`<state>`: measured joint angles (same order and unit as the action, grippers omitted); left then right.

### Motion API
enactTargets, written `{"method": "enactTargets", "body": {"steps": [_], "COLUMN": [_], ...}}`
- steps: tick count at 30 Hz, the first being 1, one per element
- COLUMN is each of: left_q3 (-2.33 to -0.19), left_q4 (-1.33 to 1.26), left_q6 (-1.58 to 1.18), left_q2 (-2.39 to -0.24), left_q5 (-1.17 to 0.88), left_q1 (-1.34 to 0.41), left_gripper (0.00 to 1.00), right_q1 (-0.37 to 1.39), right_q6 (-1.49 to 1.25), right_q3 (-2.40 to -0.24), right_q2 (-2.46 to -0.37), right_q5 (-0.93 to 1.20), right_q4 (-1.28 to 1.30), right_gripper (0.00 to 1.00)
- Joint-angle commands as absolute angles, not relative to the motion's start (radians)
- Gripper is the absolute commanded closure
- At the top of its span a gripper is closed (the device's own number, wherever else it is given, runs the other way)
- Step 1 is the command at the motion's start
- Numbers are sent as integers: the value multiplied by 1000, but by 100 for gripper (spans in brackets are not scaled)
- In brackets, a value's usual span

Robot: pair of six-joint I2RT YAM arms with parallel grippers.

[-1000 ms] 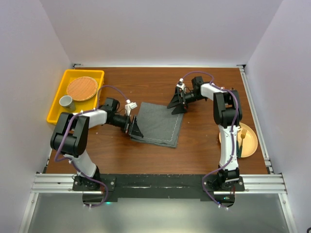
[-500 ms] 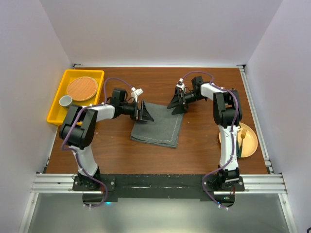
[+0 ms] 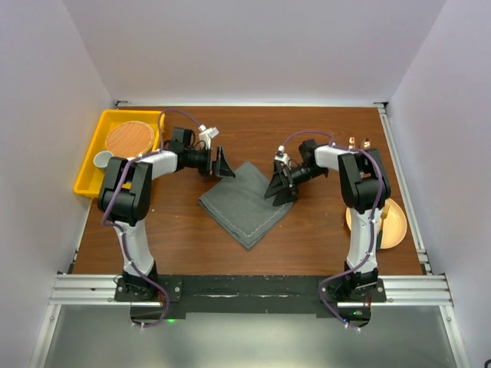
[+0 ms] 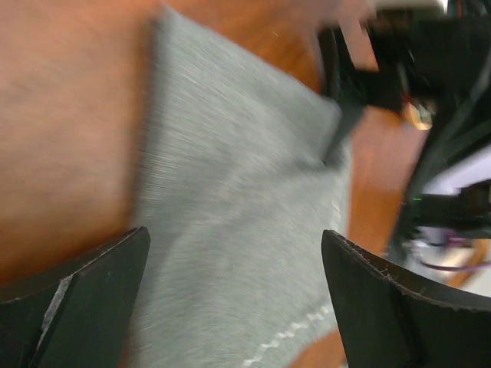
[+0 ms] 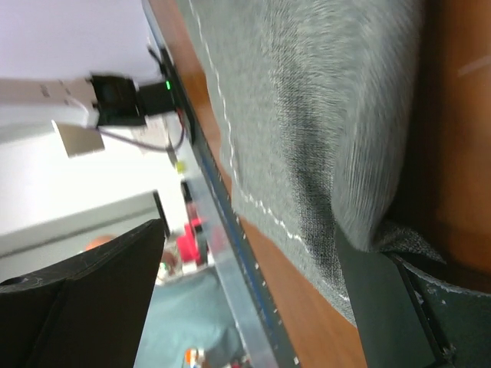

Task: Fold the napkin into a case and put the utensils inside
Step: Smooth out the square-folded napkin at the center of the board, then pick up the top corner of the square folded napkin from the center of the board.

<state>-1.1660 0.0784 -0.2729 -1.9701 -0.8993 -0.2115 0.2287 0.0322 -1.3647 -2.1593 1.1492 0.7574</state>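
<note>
Both sets gape wide apart, the left jaws at the far corner of the napkin (image 3: 244,205) on the worktop (image 3: 307,238), the right jaws at its right corner.

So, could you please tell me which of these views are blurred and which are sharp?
Top external view: sharp and evenly lit, the napkin with its hem stitching readable. Left wrist view: heavy motion blur, the cloth and table streaked, only the black fingers fairly crisp. Right wrist view: milder smear across the weave, background washed out white at upper left.
</note>
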Motion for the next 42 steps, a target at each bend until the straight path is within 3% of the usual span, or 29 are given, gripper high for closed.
{"method": "enactTargets", "body": {"steps": [1,4,7,8,9,10,11,12,19,27,42], "left_q3": [-1250,-1194,-1082,-1047,-1010,-932,-887,-844,-680,-624,-594], "left_q4": [201,279,354,368,370,362,309,284,226,219,167], "left_q6": [-8,194,407,457,504,582,598,620,781,894,905], "left_q2": [-1783,-1651,-1488,-1407,-1369,-1329,-1259,-1229,-1206,-1258,-1358], "left_q5": [-805,-802,-744,-724,-695,-674,-645,-594,-503,-466,-397], "left_q1": [-195,-209,-296,-329,-397,-435,-466,-536,-794,-957,-1002], "left_gripper": [0,0,4,20,34,75,87,90,75,73,68], "right_q1": [291,261,239,242,242,241,242,244,296,319,322], "right_q6": [199,293,241,229,213,166,147,138,140,120,104], "right_q3": [-1364,-1477,-1526,-1540,-1539,-1534,-1529,-1529,-1491,-1405,-1348], "right_q2": [-2103,-2115,-2108,-2105,-2100,-2094,-2092,-2091,-2076,-2082,-2112], "right_q5": [1164,1167,1119,1094,1071,1033,1008,994,959,905,867], "right_q4": [926,1053,1001,979,950,884,861,847,813,741,693], "right_gripper": [2,5,23,28,43,49,54,60,65,68,68]}}
